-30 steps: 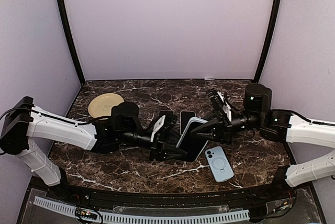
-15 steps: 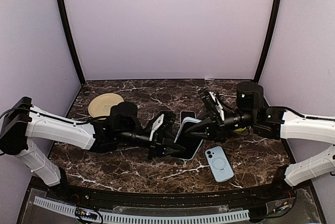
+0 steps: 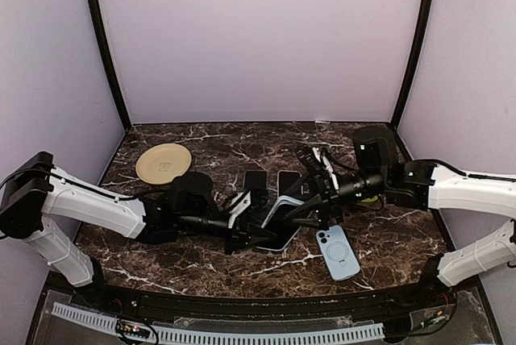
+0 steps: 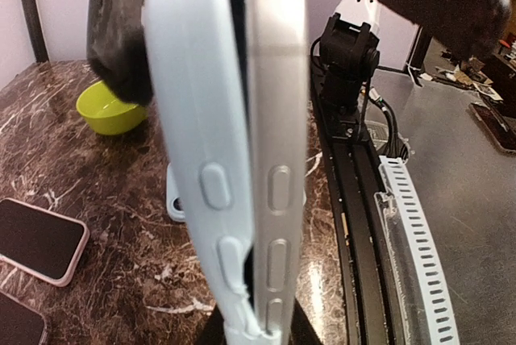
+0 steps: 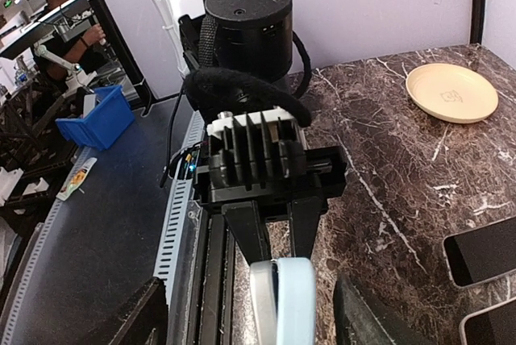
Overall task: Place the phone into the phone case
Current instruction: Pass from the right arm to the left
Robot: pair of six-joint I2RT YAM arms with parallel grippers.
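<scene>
A silver phone (image 4: 278, 119) sits partly inside a light-blue phone case (image 4: 193, 119), with a thin gap showing along their edges. My left gripper (image 3: 256, 228) is shut on the lower end of the pair and holds it tilted above the table (image 3: 278, 226). In the right wrist view the pair's end (image 5: 282, 301) stands edge-on between my right gripper's (image 5: 256, 325) fingers. These are spread wide to either side without touching it. From above, my right gripper (image 3: 304, 204) is at the phone's upper right end.
Another light-blue case (image 3: 337, 252) lies back up on the table at the right. Two dark phones (image 3: 256, 180) (image 3: 289, 182) lie side by side behind the grippers. A cream plate (image 3: 163, 161) is at the back left. A green bowl (image 4: 113, 107) stands near the right arm.
My right gripper has opened and let go of the phone. My left gripper has closed on the phone and case. The pair has sunk lower and now lies flatter.
</scene>
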